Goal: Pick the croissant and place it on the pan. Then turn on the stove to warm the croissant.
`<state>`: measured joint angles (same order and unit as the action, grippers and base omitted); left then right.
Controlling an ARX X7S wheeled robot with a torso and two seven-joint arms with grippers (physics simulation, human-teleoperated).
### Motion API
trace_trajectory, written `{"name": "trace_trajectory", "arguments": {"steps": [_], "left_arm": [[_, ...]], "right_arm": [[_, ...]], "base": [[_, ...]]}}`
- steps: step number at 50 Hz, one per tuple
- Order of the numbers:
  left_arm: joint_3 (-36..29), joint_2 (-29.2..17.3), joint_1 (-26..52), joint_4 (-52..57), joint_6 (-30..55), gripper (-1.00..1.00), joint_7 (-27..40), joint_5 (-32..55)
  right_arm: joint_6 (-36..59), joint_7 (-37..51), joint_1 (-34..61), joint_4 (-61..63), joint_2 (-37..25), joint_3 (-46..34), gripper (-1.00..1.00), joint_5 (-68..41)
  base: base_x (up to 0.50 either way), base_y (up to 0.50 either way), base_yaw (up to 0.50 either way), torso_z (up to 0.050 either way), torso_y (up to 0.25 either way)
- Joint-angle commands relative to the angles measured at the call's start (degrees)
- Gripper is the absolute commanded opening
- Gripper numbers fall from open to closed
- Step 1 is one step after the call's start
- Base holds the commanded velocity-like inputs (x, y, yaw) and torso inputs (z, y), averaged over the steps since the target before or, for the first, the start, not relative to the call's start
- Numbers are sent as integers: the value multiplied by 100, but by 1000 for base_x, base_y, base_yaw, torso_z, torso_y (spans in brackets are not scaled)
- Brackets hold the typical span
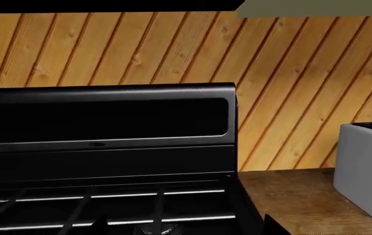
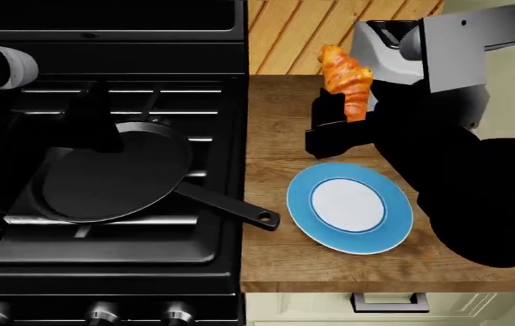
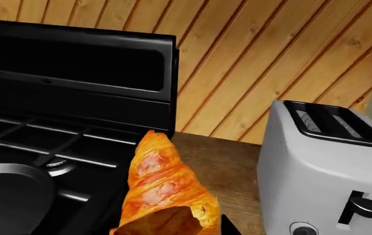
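The right gripper (image 2: pixel 343 115), clamped on the croissant (image 2: pixel 348 81), holds it above the wooden worktop (image 2: pixel 275 251) near the toaster (image 2: pixel 379 47). The pan (image 2: pixel 112 176) sits on the stove (image 2: pixel 103 258). Best carried level and released low over the pan's middle. The left gripper's state cannot be told.

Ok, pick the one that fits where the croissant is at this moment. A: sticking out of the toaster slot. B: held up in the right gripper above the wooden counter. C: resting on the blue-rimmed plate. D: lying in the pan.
B: the croissant stands upright in the right gripper, above the counter between the plate and toaster; the pan is empty.
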<state>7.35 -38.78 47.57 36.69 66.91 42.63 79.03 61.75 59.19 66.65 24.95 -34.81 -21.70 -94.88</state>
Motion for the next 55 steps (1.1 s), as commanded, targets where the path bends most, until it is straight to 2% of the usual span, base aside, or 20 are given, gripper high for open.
{"name": "trace_trajectory", "arguments": {"steps": [1,55], "left_arm": [[-27,-29,-1,-1,-30,100,-8,-10],[-135,-123,-10,-15,-170,100,18,22]], "right_arm": [[-11,-90,49,56,13,16,-100,18],[-83,-382,-12,-117,111,-253,-100,219]], "base": [[0,500,0,0,0],[0,500,0,0,0]]}}
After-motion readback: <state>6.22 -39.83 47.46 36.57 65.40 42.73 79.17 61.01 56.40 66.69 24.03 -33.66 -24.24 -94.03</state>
